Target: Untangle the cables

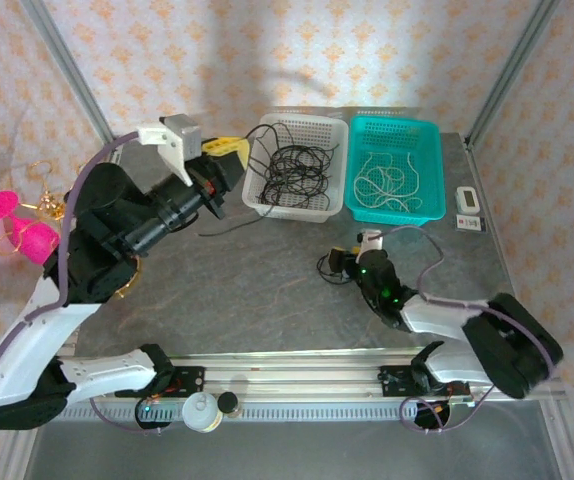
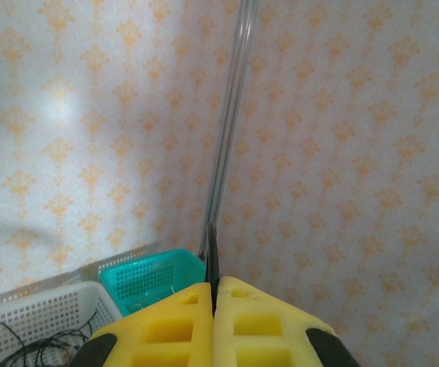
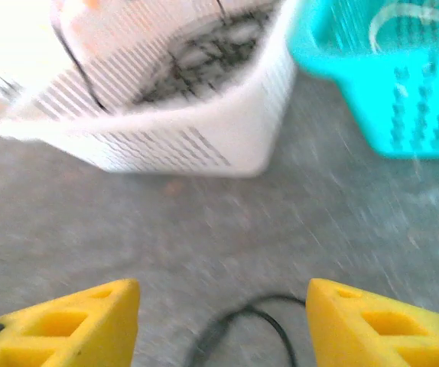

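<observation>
Right tool (image 3: 222, 300) spread, black cables (image 1: 292, 165) in white basket (image 1: 289, 206)

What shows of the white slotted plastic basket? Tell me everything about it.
The white slotted plastic basket is rectangular, its slotted walls flaring up to a thicker rim. It stands upright at the far side of the grey table, close left of the turquoise plastic basket; whether they touch cannot be told. It holds a loose heap of thin black cables, with strands hanging out over its left rim.
</observation>
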